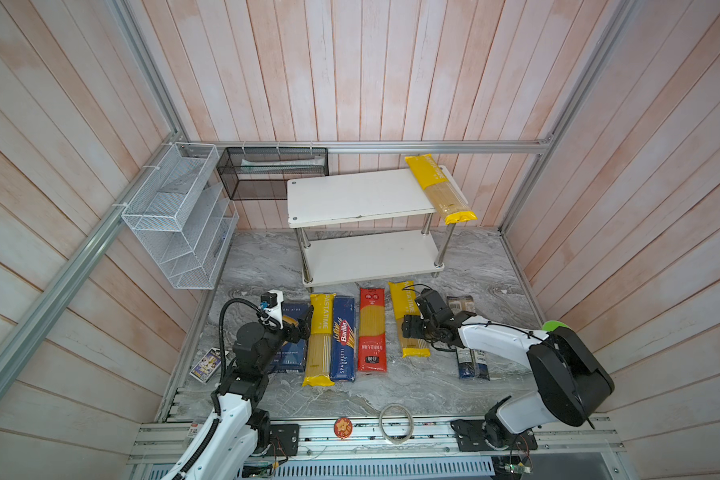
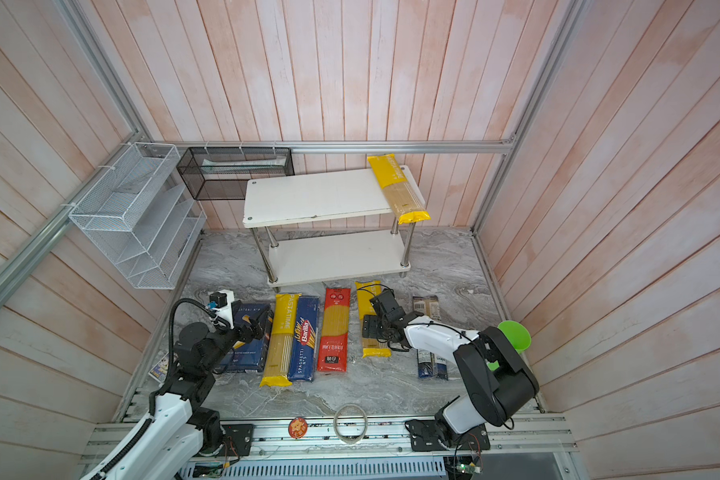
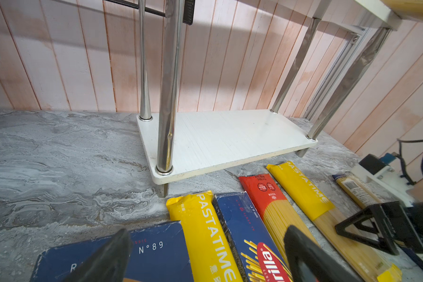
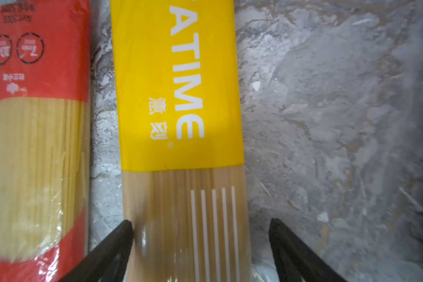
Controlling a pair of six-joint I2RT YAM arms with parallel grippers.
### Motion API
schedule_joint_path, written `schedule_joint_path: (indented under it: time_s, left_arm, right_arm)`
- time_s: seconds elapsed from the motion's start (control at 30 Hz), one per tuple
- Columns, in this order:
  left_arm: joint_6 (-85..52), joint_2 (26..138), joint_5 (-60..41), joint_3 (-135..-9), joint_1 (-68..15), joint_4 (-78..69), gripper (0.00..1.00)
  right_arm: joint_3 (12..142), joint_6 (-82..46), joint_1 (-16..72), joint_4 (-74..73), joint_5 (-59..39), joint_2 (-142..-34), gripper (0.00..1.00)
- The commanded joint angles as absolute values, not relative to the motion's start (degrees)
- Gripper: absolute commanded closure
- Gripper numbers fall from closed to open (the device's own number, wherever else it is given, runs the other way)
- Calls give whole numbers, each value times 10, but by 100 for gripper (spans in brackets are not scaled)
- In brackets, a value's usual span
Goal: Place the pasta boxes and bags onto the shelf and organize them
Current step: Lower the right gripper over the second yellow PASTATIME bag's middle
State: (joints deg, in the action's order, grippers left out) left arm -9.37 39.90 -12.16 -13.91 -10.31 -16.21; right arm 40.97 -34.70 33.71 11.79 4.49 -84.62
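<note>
Both my arms: glossy wht plastic shells on the long links, matte blk housings at the joints. My left arm [image 1: 231, 415] has a thick blk ribbed cable hose [image 1: 224, 320] looped beside it, plus a wht printed cam mount [image 1: 274, 300] w/ small blk cam block & blue plug. My right arm [image 1: 493, 337] has a bulky rounded blk elbow housing [image 1: 566, 374] and thin blk wires [image 1: 512, 329] along the wht shell. My black two-finger left pincer [image 3: 206, 232]: plain tapered fingers [image 3: 108, 256], blurred up close. My black right pincer [image 4: 200, 222]: fingers [image 4: 108, 254] w/ open triangular cut-outs. Each base = flat blk plate [image 1: 285, 436], small screws, thin wires by it.
</note>
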Motion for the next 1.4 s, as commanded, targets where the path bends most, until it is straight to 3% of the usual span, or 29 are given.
schedule_joint_path:
  time_s: [0.0,0.17,0.2,0.23,0.63,1.37]
  left_arm:
    - [-110,395,-121,-134,-105,-155,0]
    - [-170,370,-177,-138,-105,-140,0]
    - [-185,364,-192,-128,-105,-150,0]
    - [-192,356,-201,-118,-105,-154,0]
    - [-202,209,-212,-40,-105,-112,0]
    - [-198,270,-231,-43,-105,-143,0]
  right_arm:
    - [408,-336,331,166,60,-806,11]
    - [407,-295,332,176,28,-744,10]
    - [407,-294,332,178,26,-739,2]
    - [407,-294,332,178,27,-737,2]
    - [452,-254,344,168,35,-818,2]
    - [488,-247,352,134,47,-928,2]
